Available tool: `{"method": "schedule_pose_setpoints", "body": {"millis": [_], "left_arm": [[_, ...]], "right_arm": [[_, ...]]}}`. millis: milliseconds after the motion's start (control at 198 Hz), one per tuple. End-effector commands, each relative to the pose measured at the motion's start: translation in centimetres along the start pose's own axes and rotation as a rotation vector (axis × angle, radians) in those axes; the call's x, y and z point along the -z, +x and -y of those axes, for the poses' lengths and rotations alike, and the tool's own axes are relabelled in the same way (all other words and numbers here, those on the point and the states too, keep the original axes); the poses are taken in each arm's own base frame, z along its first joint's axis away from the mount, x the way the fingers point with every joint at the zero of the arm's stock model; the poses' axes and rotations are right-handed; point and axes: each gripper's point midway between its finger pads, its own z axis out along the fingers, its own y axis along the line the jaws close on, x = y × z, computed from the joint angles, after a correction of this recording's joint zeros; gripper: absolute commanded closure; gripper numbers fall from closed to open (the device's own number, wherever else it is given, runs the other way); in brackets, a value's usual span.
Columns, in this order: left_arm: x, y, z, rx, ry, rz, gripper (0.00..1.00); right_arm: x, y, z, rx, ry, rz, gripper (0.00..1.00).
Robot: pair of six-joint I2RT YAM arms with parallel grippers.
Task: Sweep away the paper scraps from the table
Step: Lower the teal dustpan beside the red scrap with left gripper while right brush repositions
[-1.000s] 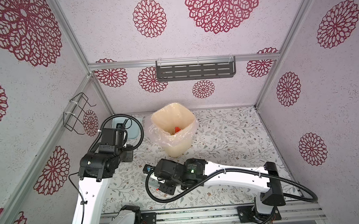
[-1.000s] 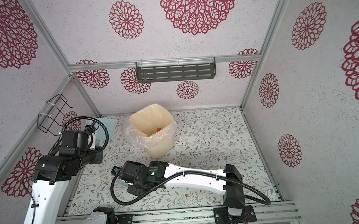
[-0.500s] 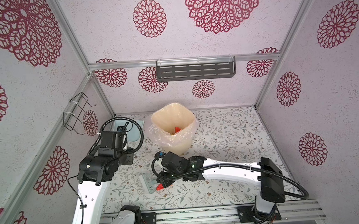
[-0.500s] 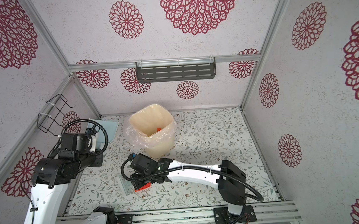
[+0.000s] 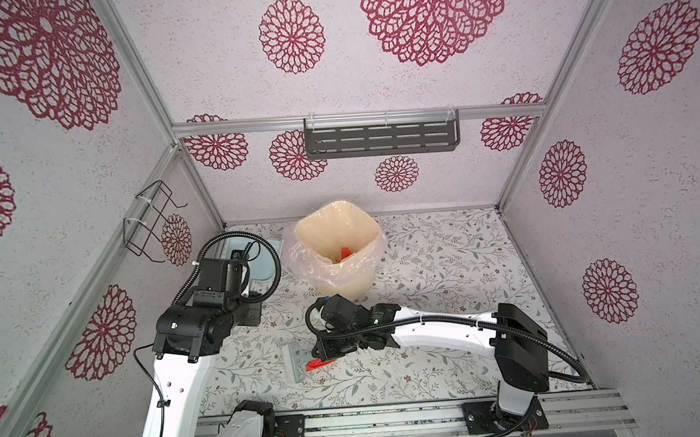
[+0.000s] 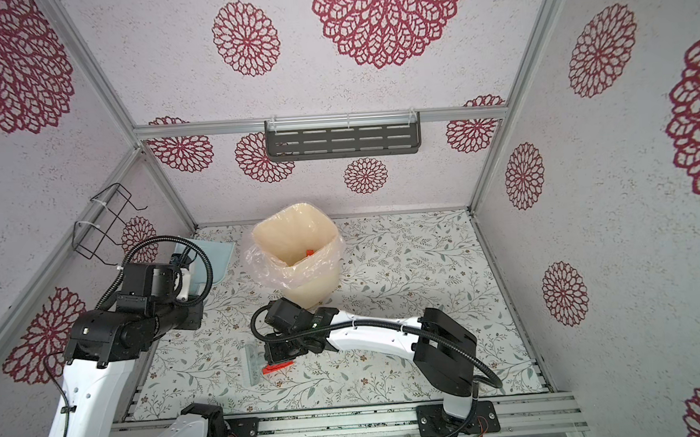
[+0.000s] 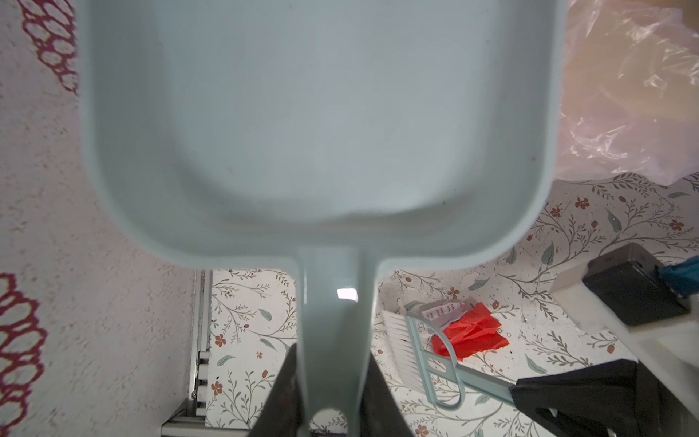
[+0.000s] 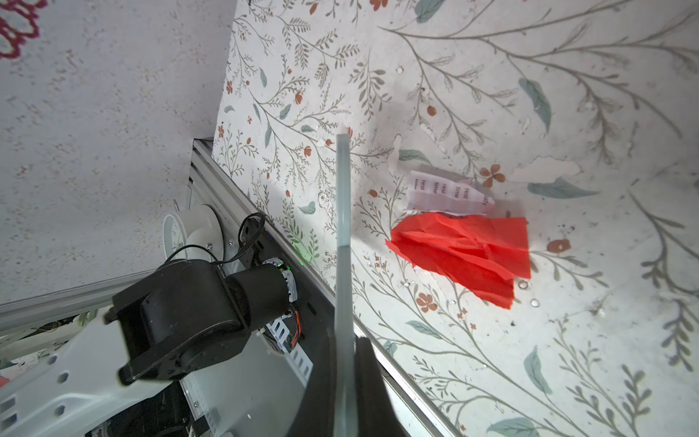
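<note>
A red paper scrap (image 5: 317,364) (image 6: 278,367) lies on the table (image 5: 446,255) near its front, touching a white printed scrap (image 8: 442,193) (image 7: 442,312). My right gripper (image 8: 344,378) (image 5: 323,352) is shut on the handle of the small pale brush (image 5: 296,362) (image 7: 404,348). The brush's bristles rest on the table just left of the scraps (image 8: 461,253). My left gripper (image 7: 333,397) is shut on the handle of the pale blue dustpan (image 7: 321,113) (image 5: 265,254). The pan is held above the table's back left corner and nothing lies in it.
A cream bin with a clear liner (image 5: 337,245) (image 6: 300,247) stands at the back centre, with a red bit (image 5: 345,252) inside. A wire holder (image 5: 149,223) hangs on the left wall and a grey shelf (image 5: 381,138) on the back wall. A metal rail (image 5: 394,420) runs along the front edge.
My right wrist has turned and come down, lowering the brush beside the red scrap. The left arm has shifted only slightly with the dustpan.
</note>
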Motion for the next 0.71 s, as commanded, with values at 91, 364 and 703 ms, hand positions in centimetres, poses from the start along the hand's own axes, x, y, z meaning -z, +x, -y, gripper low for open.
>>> {"method": "schedule_pose_setpoints", "body": {"millis": [91,364,703], "left_arm": [[-0.3,0.4,0.2,0.005,0.005,-0.011,1.0],[-0.6,0.7,0.2,-0.015,0.004,-0.026,1.0],[0.0,0.4,1.3,-0.05,0.033,-0.014,1.0]], "right_arm": [[1.3,0.3,3.2,-0.104,0.083,-0.027,1.0],[4.0,1.1,7.7,-0.144,0.187,-0.046,1.0],[9.8,2.2,15.1,-0.153,0.378,-0.071,1.0]]}}
